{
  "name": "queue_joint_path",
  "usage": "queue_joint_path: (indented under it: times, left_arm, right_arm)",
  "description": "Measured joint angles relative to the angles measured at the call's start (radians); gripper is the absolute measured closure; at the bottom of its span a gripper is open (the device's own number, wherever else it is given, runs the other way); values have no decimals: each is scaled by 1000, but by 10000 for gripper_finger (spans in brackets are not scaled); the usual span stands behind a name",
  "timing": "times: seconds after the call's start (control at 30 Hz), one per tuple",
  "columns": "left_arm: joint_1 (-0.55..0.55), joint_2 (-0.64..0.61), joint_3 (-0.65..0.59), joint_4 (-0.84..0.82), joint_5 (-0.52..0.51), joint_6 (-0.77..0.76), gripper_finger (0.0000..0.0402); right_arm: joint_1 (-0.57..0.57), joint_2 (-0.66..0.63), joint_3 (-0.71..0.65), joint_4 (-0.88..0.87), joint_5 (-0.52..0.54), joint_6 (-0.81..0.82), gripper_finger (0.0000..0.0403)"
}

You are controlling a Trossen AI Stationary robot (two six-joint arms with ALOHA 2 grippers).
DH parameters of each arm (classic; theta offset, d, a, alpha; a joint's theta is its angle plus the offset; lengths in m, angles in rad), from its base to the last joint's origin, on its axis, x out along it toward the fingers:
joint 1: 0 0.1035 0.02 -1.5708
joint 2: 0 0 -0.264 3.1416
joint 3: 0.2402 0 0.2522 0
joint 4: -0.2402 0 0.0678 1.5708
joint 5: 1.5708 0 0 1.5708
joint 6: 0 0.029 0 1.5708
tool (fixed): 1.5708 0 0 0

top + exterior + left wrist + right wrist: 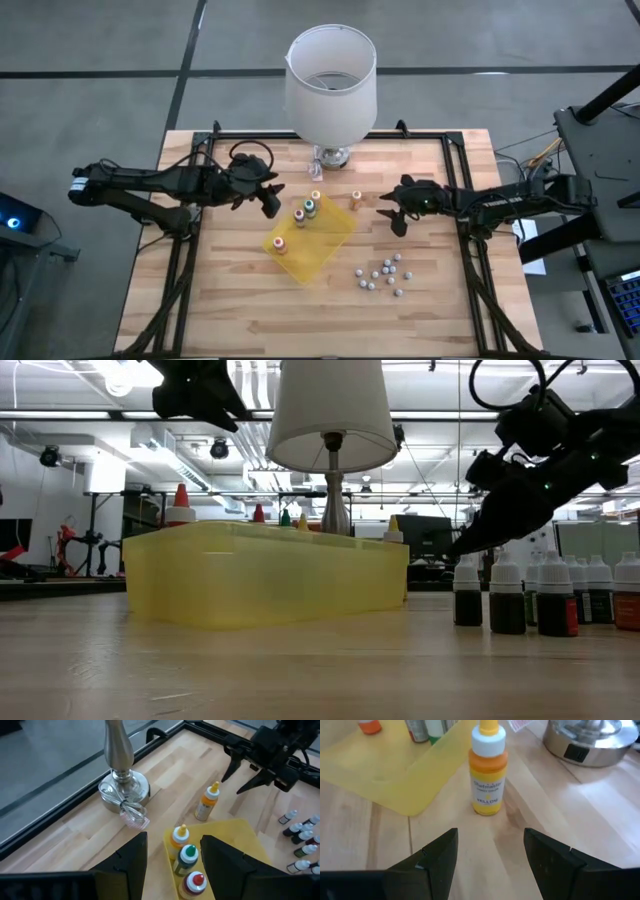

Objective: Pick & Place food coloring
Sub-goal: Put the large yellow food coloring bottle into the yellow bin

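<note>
Yellow bottle [356, 199]: upright on the table [230, 300] at frame centre, just left of the empty, spread right gripper [393, 212], beside the tray [325, 245]; left gripper [271, 194] likewise spread, upper left of the tray.

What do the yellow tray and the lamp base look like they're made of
The yellow tray looks like translucent plastic: the wood grain shows faintly through it. The lamp base looks like polished metal, silvery with bright reflections, though it could be plated.
</note>
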Motion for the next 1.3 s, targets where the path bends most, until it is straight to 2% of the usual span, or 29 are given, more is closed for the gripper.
queue_joint_path:
  times: [0.27, 0.53, 0.73, 0.9, 1.3]
  left_arm:
    - [-1, 0, 1, 0, 0, 0, 245]
    - [-1, -1, 1, 1, -10, -16, 245]
    - [0, -1, 1, 1, -20, -18, 245]
    - [0, -1, 1, 2, -21, -26, 245]
    - [0, -1, 2, 0, -21, -26, 245]
  right_arm:
    - [-16, 0, -36, 43, 1, -52, 183]
    - [-39, 9, -2, 45, 1, -48, 183]
    - [-40, 165, 52, 56, -44, -86, 183]
    - [-40, 289, 78, 211, -50, -90, 183]
    - [-41, 490, 160, 302, -101, -116, 183]
